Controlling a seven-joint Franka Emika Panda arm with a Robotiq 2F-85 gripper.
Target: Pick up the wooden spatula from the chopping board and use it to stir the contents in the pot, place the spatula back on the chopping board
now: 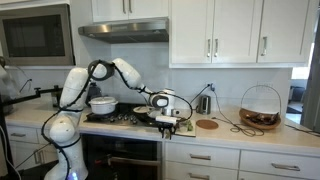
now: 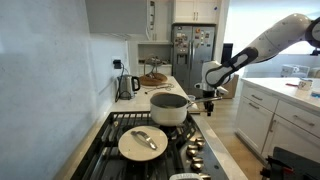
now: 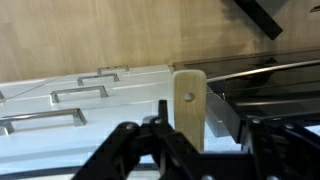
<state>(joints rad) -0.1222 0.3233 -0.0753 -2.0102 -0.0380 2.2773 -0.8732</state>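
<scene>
The wooden spatula (image 3: 188,100) fills the middle of the wrist view, a pale handle with a small hole near its end, standing between my gripper's (image 3: 203,128) black fingers. The left finger sits against it and a gap shows on the right side, so the jaws are still open. In both exterior views the gripper (image 1: 166,117) (image 2: 208,99) hangs low at the counter's front edge, in front of the chopping board (image 1: 173,127) beside the stove. The flat pale lid (image 2: 143,143) with a metal handle rests on a near burner.
A taller white pot (image 1: 102,103) (image 2: 168,108) stands on the stove. A round wooden disc (image 1: 207,124), a kettle (image 2: 127,85) and a wire basket (image 1: 260,108) are on the counter. White drawers (image 3: 60,100) and wood floor lie below the gripper.
</scene>
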